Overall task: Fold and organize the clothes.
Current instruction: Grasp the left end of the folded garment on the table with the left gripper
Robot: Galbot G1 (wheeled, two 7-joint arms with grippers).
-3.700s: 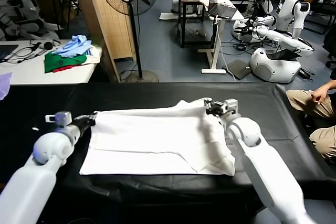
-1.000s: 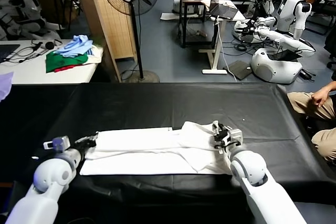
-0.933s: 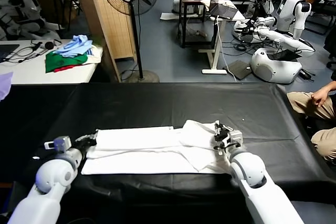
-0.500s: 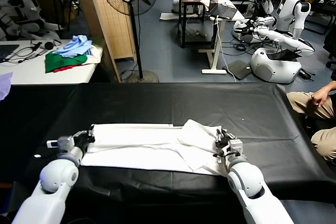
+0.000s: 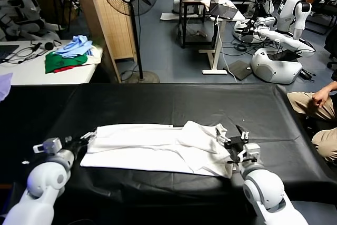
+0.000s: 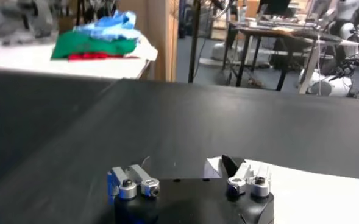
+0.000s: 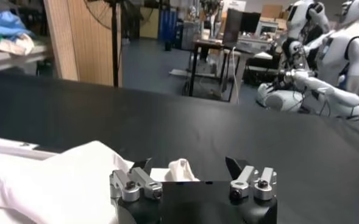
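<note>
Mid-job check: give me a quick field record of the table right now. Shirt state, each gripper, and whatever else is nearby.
shirt: white T-shirt lying folded into a long band on the black table, plain side up
left gripper: open, at the shirt's left end, holding nothing
right gripper: open, at the shirt's right end, holding nothing
shirt right end: bunched, not flat
side table: blue, green and red garments piled
person: seated at the table's right edge

The head view looks forward and down from above onto the black surface [image 5: 174, 101]. Each wrist view sits low, just behind its own tool, facing across the surface toward the room. All three share the white T-shirt [image 5: 158, 148].
</note>
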